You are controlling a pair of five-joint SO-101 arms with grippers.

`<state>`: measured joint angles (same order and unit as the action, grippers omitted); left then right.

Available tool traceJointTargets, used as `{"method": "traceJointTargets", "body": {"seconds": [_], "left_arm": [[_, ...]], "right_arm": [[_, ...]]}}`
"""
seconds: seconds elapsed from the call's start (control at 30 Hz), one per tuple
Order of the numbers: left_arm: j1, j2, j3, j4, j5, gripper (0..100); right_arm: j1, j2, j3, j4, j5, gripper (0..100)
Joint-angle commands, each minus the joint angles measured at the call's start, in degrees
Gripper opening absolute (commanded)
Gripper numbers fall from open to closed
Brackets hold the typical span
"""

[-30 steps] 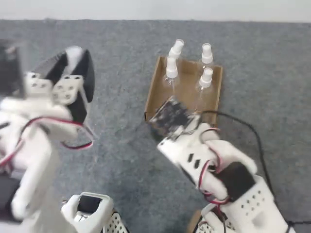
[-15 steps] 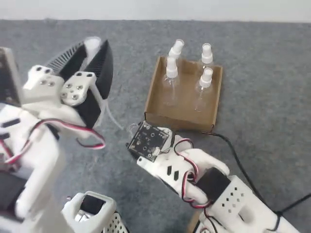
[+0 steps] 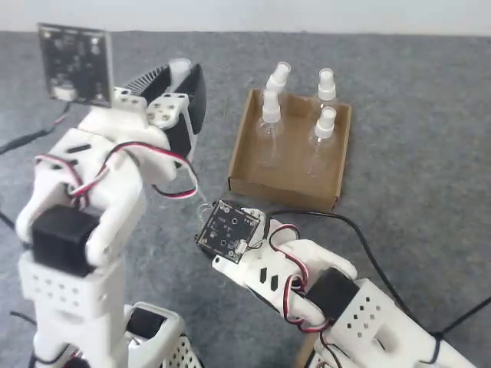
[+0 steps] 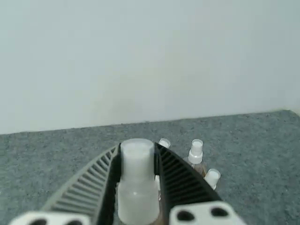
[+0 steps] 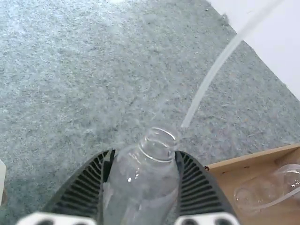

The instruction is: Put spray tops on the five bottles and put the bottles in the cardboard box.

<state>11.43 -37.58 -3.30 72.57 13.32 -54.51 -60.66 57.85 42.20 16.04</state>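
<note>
My left gripper is held high to the left of the cardboard box, shut on a white spray top. Its thin dip tube slants down, and the tip touches the rim of an open-necked clear bottle. My right gripper is shut on that bottle in front of the box's near left corner. In the high view the bottle's neck pokes out beside the right wrist's camera board. The box holds several clear bottles with white spray tops.
Grey carpet covers the table around the box. The box's near corner lies close beside the held bottle. A black cable runs across the carpet to the right of my right arm. The arm bases stand at the near edge.
My left gripper has swung right toward the box with the spray top. My right gripper drew back from the box's front to the left with the bottle, so tube and neck now meet.
</note>
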Motion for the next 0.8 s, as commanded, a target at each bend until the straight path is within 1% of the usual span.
{"method": "traceJointTargets", "body": {"seconds": [0.0, 0.23, 0.3, 0.57, 0.7, 0.77], "left_arm": [[-1.05, -1.23, 2.68, -1.85, 0.7, 1], [-0.53, -1.23, 5.41, -1.41, 0.88, 1], [-0.53, -1.23, 6.81, -1.41, 2.02, 1], [-0.53, -1.32, 12.97, -1.32, 2.37, 1], [-0.44, -1.32, 13.93, -1.41, 2.37, 1], [0.88, -1.32, 14.2, -1.41, 2.37, 1]], "right_arm": [[-0.13, -1.1, -0.79, -1.45, -0.7, 0.6], [-0.13, -1.1, -0.79, -1.45, -0.7, 0.6], [0.04, -1.1, -0.79, -1.45, -0.7, 0.6], [6.37, -1.1, -0.88, -1.19, -0.26, 0.6], [7.78, -2.42, -0.7, -5.41, -0.7, 0.6], [8.13, -2.59, -0.18, -7.69, -1.93, 0.6]]}}
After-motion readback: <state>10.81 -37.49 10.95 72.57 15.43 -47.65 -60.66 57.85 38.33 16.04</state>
